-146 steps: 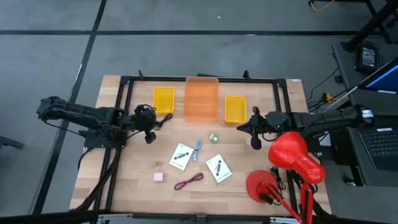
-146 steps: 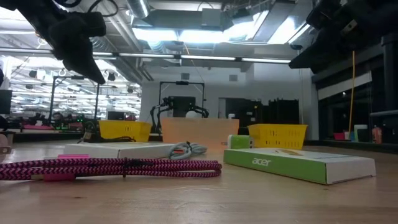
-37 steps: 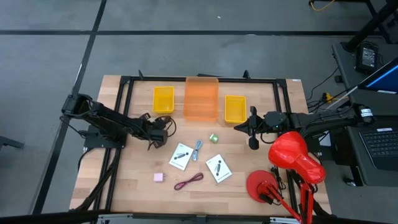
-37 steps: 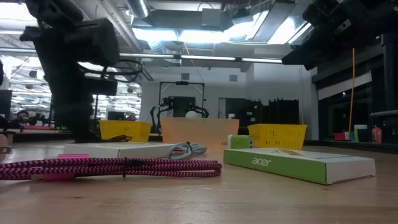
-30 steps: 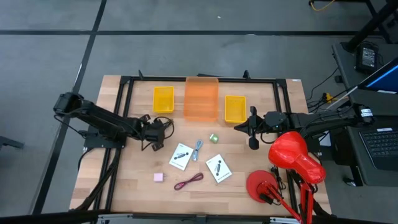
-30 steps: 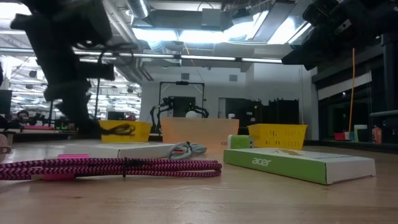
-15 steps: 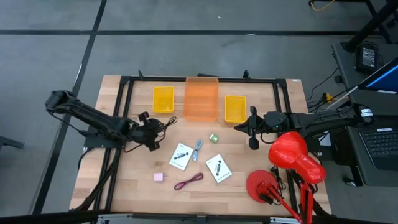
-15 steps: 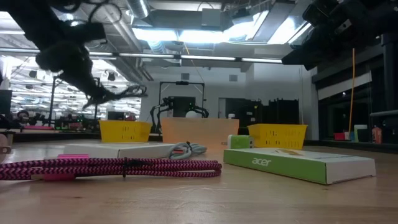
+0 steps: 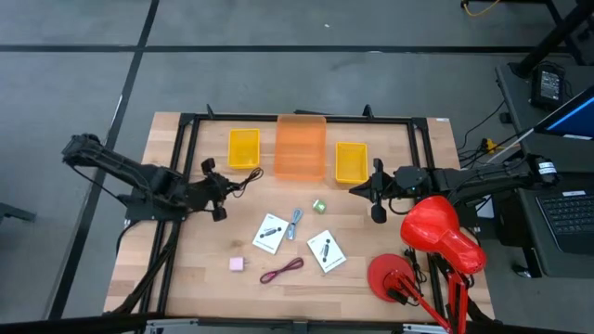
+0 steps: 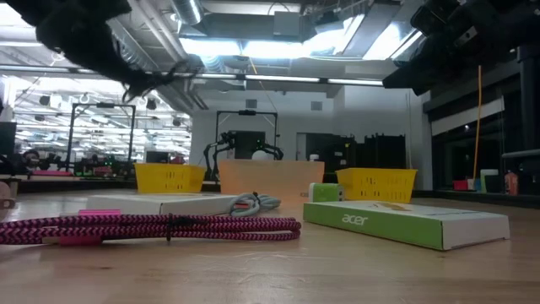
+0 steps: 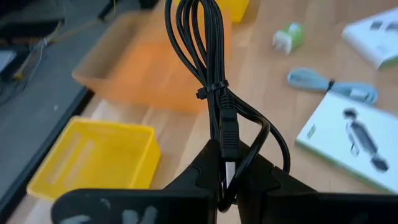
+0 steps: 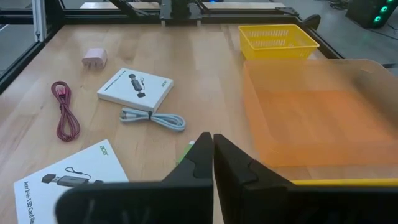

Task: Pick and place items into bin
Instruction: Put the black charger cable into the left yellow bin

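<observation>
L jaws point(image 11: 225, 180) clenched on black cord point(image 11: 208, 74) above table's left side, R jaws point(image 12: 212, 155) clenched, nothing held.

**Around the Work: Table, Frame and Room**

A pale wooden table point(image 9: 195, 269) stands on a grey floor point(image 9: 278, 74) crossed by dark lines point(image 9: 130, 79). A black metal frame point(image 9: 186, 139) runs along the table's far edge and down both side edges. At the near right corner a glossy red stand point(image 9: 444, 232) leans over its round red base point(image 9: 390, 276). Off the right edge sit an open laptop point(image 9: 568, 218) and a black device point(image 9: 549, 83). In the low view, ceiling lights point(image 10: 253, 46) glare above a distant black rig point(image 10: 249, 139).
</observation>
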